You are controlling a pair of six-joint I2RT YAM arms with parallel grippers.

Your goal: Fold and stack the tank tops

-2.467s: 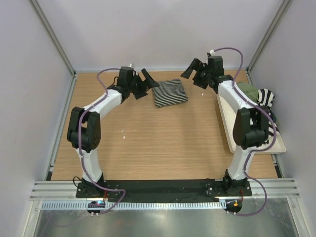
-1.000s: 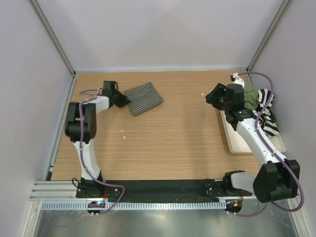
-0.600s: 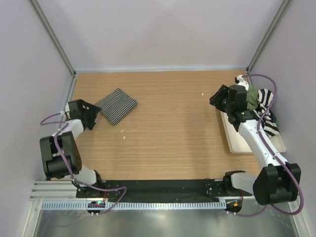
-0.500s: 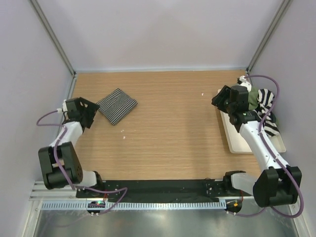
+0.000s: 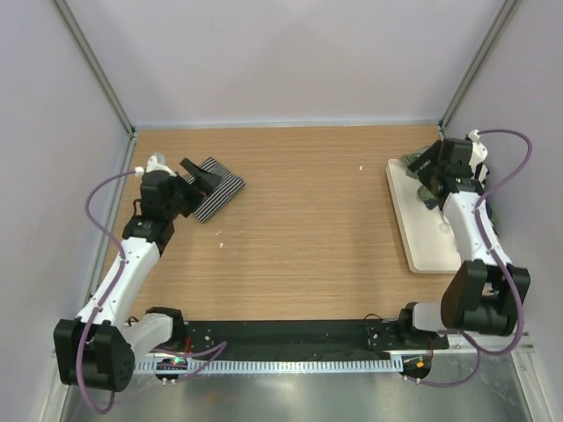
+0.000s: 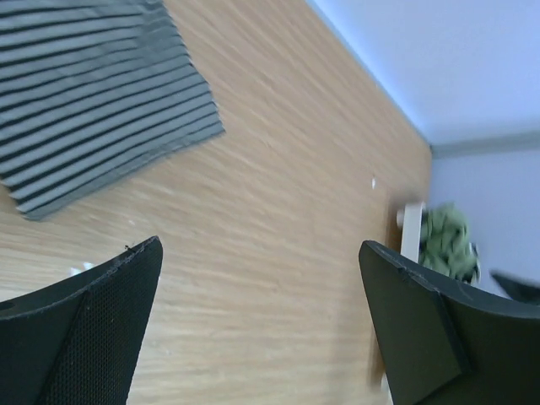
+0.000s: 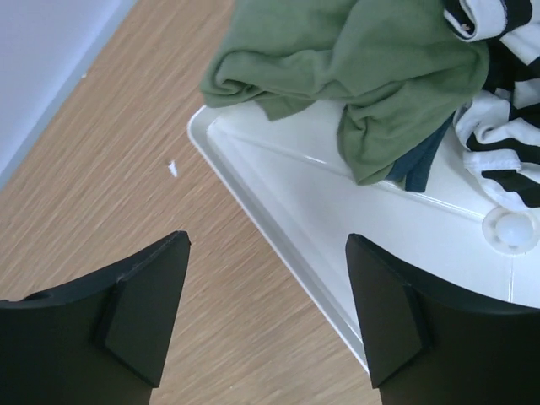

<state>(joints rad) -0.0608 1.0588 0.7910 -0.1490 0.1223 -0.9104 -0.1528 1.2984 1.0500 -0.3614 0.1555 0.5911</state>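
Note:
The pinstriped tank top (image 5: pixel 222 190) lies folded into a small square at the far left of the table, and it also fills the upper left of the left wrist view (image 6: pixel 93 101). My left gripper (image 5: pixel 200 176) hangs open over its left edge, with only bare wood between the fingers (image 6: pixel 260 249). The olive green tank top (image 7: pixel 363 67) is crumpled at the far end of the cream tray (image 7: pixel 295 194). The broad-striped tank top (image 7: pixel 506 110) is bunched beside it. My right gripper (image 7: pixel 268 245) is open and empty above the tray's left rim (image 5: pixel 424 171).
The tray (image 5: pixel 420 230) runs along the right side of the table. A small white round piece (image 7: pixel 510 228) sits in it near the striped top. A white speck (image 5: pixel 361 167) lies on the wood. Walls close in the table at the back and both sides.
The left gripper opened and let go of the pinstriped top at the far left, then swung back over its edge. The right gripper closed slightly and moved right, over the tray.

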